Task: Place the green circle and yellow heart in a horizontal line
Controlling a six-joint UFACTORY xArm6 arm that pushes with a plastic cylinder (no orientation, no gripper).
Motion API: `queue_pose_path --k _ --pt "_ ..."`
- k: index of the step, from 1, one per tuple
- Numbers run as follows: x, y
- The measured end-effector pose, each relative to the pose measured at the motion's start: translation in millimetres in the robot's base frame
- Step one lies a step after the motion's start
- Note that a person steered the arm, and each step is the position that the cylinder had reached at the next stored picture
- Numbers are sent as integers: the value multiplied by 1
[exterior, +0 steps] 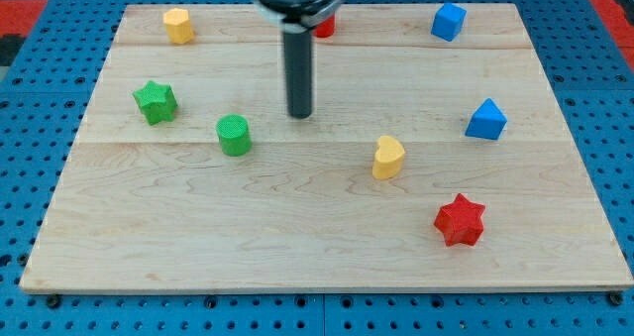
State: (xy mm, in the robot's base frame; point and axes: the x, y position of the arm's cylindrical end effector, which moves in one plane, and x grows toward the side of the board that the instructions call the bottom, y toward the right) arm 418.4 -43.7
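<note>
The green circle (235,136) stands on the wooden board (297,247), left of centre. The yellow heart (388,158) stands right of centre, slightly lower in the view than the green circle. My tip (300,115) rests on the board between them, a little above both, nearer the green circle, and touches neither.
A green star (156,102) is at the left. A yellow block (178,25) is at the top left. A red block (324,24) at the top is partly hidden behind the rod. A blue cube (448,22), a blue triangular block (486,120) and a red star (460,220) are at the right.
</note>
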Motion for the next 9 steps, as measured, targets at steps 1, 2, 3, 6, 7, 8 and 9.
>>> queue_pose_path --k 1,2,3,6,7,8,9 --pt "40 -42" --pt "-1 -28" --pt "-17 -67" --pt "70 -30" --pt "21 -31" --pt "51 18" --pt "93 -2"
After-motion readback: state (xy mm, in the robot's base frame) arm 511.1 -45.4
